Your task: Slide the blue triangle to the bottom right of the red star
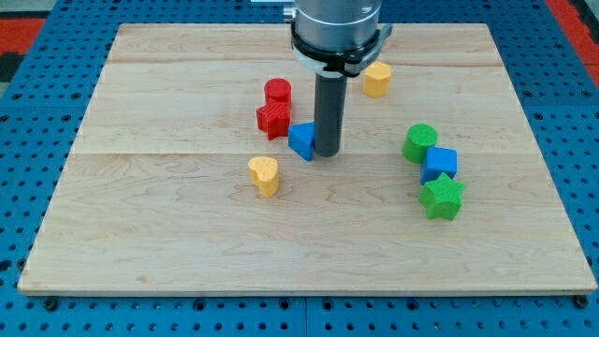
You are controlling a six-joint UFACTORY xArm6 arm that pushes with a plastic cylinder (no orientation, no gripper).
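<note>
The blue triangle point(301, 140) lies near the board's middle, just to the lower right of the red star point(273, 119), close to it or touching it. My tip point(328, 153) stands right against the blue triangle's right side, and the rod hides part of the block. A red cylinder point(277, 92) sits directly above the red star, touching it.
A yellow heart-like block point(265, 175) lies below and left of the blue triangle. A yellow block point(376, 80) sits near the view's top, right of the rod. At the right stand a green cylinder point(420, 142), a blue cube point(439, 165) and a green star point(441, 197), clustered together.
</note>
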